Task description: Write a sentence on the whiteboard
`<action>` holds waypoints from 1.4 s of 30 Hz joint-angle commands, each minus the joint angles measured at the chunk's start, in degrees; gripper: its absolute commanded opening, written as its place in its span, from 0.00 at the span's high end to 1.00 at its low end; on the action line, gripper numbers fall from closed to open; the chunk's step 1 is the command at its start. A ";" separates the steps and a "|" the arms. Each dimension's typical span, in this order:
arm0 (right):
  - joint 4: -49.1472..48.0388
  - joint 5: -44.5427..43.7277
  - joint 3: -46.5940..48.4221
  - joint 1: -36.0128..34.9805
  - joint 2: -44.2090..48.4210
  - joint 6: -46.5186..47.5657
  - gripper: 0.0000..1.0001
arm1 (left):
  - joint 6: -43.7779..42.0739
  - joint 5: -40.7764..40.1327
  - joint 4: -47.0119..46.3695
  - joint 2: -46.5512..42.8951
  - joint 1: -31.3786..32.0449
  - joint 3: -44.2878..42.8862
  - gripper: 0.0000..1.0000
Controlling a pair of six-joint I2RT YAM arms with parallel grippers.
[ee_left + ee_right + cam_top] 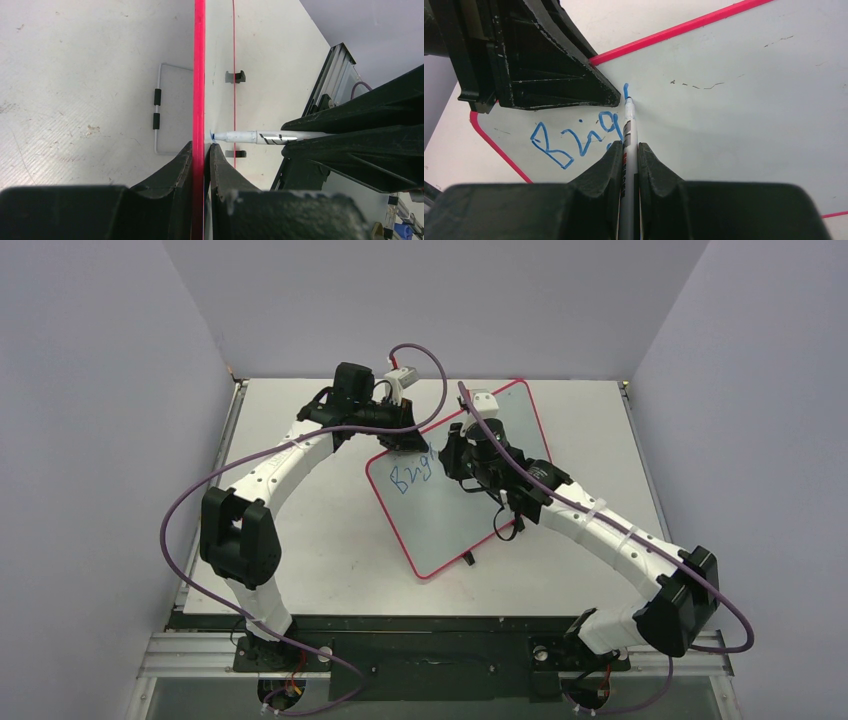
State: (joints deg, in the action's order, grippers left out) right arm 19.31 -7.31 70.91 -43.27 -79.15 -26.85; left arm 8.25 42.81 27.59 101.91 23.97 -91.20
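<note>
While marker [629,127] tip touches whiteboard [440,530], tilted at top-view centre on worktop [300,540], right jaws clench marker, left jaws clamp red rim [199,75]. Sentence [579,142] reads "Brig" at lower left of right-wrist view; best with light even pressure, board steadied, letters spaced rightward.

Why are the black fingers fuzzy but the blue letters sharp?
Right wrist view: the right hand sits too near the lens, so it blurs; the blue writing is in focus. Left wrist view: the left hand blurs likewise. Top view: even light, soft shadows.
</note>
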 commanded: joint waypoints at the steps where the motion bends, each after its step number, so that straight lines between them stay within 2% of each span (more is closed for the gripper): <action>1: -0.21 -2.51 2.36 0.93 -0.82 0.59 1.00 | -5.09 -2.03 -4.74 -4.24 -0.23 -0.56 1.00; 30: 1.19 1.17 -5.11 1.00 3.38 0.02 1.00 | -4.91 -1.87 -5.01 -4.54 -0.21 -0.47 1.00; 42: 1.32 -1.22 -3.48 0.93 8.57 0.92 1.00 | -5.00 -1.80 -5.00 -4.31 -0.14 -0.49 1.00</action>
State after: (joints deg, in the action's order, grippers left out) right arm 21.98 -7.14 65.98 -42.72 -74.02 -26.59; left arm 8.16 42.89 27.57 101.08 24.23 -90.67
